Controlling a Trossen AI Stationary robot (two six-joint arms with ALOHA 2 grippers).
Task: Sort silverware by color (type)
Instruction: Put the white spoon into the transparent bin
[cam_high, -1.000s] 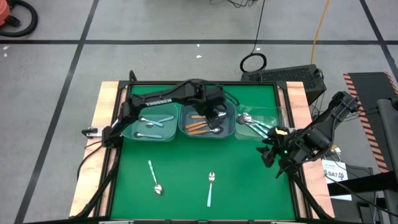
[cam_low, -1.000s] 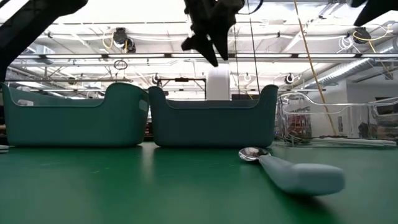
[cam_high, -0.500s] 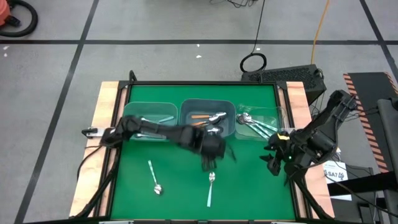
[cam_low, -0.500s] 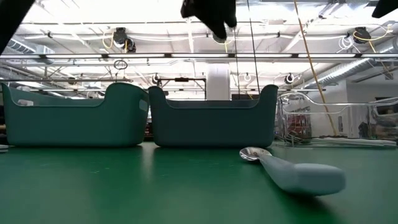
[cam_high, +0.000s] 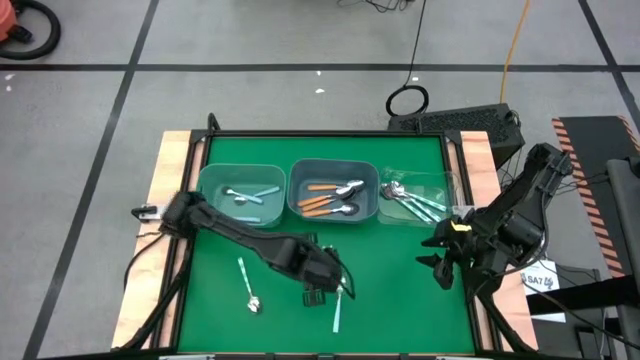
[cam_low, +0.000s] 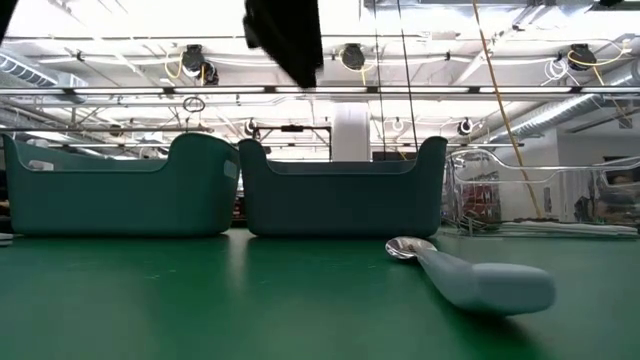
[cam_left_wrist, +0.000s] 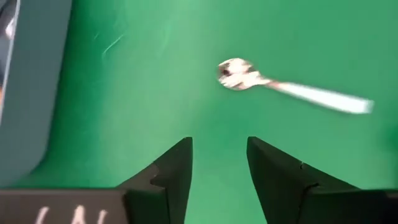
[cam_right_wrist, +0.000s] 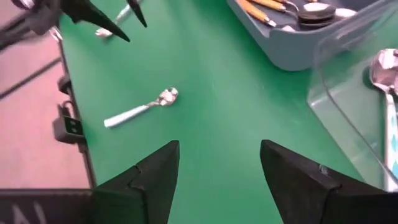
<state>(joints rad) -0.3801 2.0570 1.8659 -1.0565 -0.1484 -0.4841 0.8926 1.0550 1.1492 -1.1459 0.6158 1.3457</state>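
Note:
Two spoons lie flat on the green table: one near the middle, also in the left wrist view, the low view and the right wrist view, and another farther left. My left gripper hovers open just left of the first spoon and touches nothing. My right gripper waits open near the table's right edge. More spoons lie in three bins: light blue in the left, orange in the middle, teal-green in the right.
Along the far side stand the left bin, the middle bin and a clear right bin. Wooden strips border the table on both sides. Open green surface lies between the bins and the near edge.
My left gripper has swung from above the middle bin toward the table's near edge and come down over the open table, ending beside the middle spoon. Both spoons on the table have stayed where they were.

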